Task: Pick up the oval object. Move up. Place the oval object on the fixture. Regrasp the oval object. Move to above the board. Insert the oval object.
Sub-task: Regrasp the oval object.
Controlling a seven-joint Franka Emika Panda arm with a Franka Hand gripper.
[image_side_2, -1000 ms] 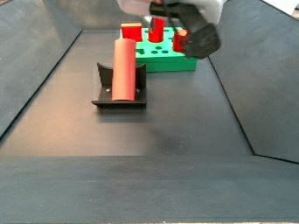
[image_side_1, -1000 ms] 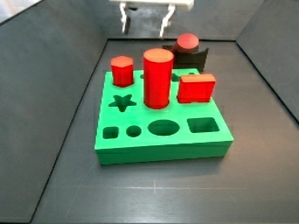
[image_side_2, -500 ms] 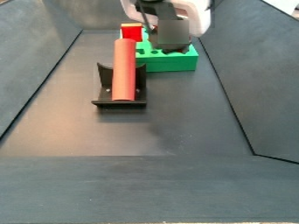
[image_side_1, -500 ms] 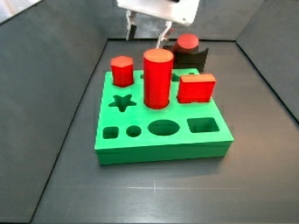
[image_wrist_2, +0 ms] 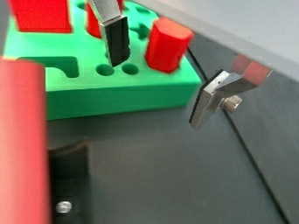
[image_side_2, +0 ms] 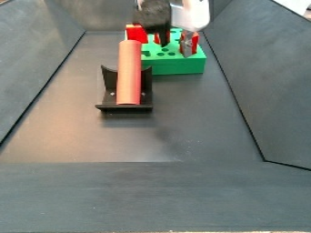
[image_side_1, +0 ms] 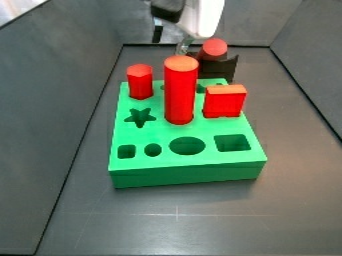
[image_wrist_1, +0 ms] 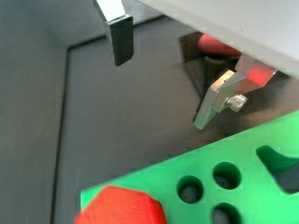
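We see the red oval object (image_side_2: 129, 71) on the black fixture (image_side_2: 123, 102), the bright green board (image_side_1: 185, 150) near our white hand (image_side_2: 176, 36), whose silver fingers (image_wrist_2: 211, 96) carry dark pads.

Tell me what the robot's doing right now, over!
Pincer open, empty, hanging by the green board. Oval object lying on the fixture, not gripped. Nothing blocking it.

Dark grey floor (image_side_2: 158, 136) — sloped matte walls (image_side_2: 36, 55)
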